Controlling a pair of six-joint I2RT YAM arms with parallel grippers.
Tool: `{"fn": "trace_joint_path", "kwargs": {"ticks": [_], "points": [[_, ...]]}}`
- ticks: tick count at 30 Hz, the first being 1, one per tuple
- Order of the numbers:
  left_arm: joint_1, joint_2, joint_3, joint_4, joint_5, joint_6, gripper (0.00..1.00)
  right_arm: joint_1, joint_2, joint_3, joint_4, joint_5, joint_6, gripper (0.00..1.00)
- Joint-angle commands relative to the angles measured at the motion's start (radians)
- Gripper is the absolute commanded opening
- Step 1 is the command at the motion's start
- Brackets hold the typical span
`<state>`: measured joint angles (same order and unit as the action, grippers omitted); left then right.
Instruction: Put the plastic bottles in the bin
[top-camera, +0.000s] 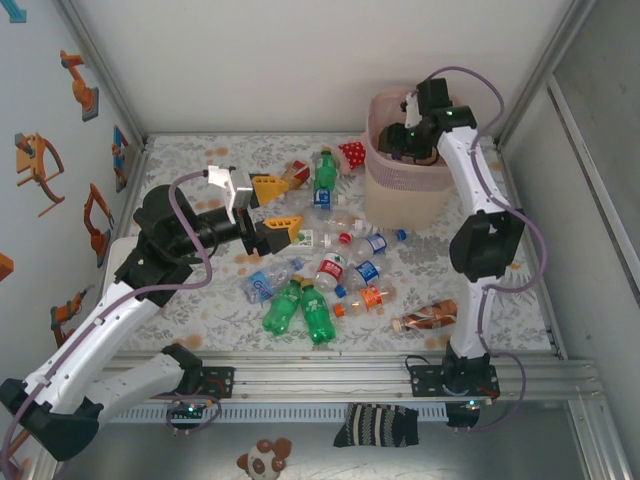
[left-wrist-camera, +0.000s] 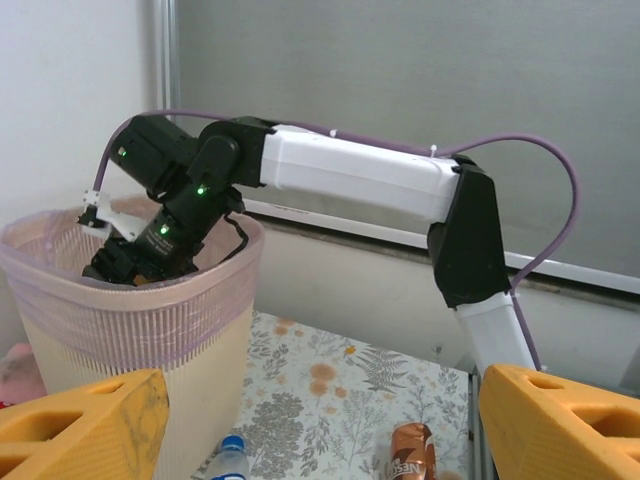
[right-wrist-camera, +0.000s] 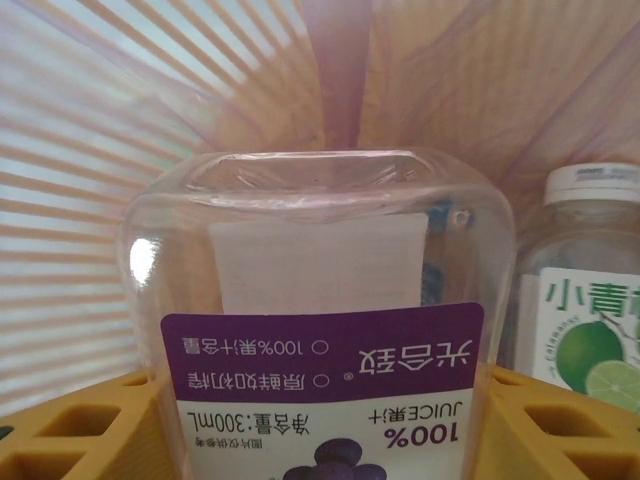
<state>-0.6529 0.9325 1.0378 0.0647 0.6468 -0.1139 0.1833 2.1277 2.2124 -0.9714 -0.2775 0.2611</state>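
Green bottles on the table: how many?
3: near-left green bottle and near-right green bottle at the pile's front; far green bottle left of the bin. Others may be hidden.

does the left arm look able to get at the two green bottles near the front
Probably yes: the green bottles lie uncovered, close to the left gripper, which is open and empty, with nothing in between but a few clear bottles.

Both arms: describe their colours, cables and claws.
The left arm and right arm have white link shells, black joints and a looping purple cable each. The right wrist shows green lights. The left claw and right claw have chunky yellow fingers with rectangular hollows.
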Motion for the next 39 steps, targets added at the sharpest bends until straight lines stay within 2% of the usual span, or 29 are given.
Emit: {"fn": "trace_joint_path", "kwargs": {"ticks": [1,10,15,18,23,31,39], "points": [[0.006,-0.015,-0.01,-0.008,-0.004,0.015,0.81,-0.009,0.041,0.041,-0.029,-0.058,-0.003,0.54],[0.006,-0.045,-0.033,-0.016,-0.02,0.006,0.8,-0.016,0.167,0.069,-0.043,-0.101,0.01,0.57],[0.006,-0.048,-0.041,-0.021,-0.032,0.005,0.8,-0.022,0.177,0.066,-0.046,-0.103,0.012,0.66],[0.006,-0.049,-0.043,-0.021,-0.032,0.002,0.8,-0.024,0.157,0.063,-0.047,-0.103,0.012,0.75],[0.007,-0.049,-0.047,-0.018,-0.033,-0.003,0.8,-0.028,0.111,0.061,-0.051,-0.103,0.013,0.83],[0.006,-0.047,-0.046,-0.042,-0.043,0.003,0.8,-0.034,0.021,0.053,-0.066,-0.07,0.005,0.83],[0.007,-0.043,-0.031,-0.207,-0.106,0.085,0.8,-0.039,-0.096,0.056,-0.087,-0.015,-0.012,0.83]]}}
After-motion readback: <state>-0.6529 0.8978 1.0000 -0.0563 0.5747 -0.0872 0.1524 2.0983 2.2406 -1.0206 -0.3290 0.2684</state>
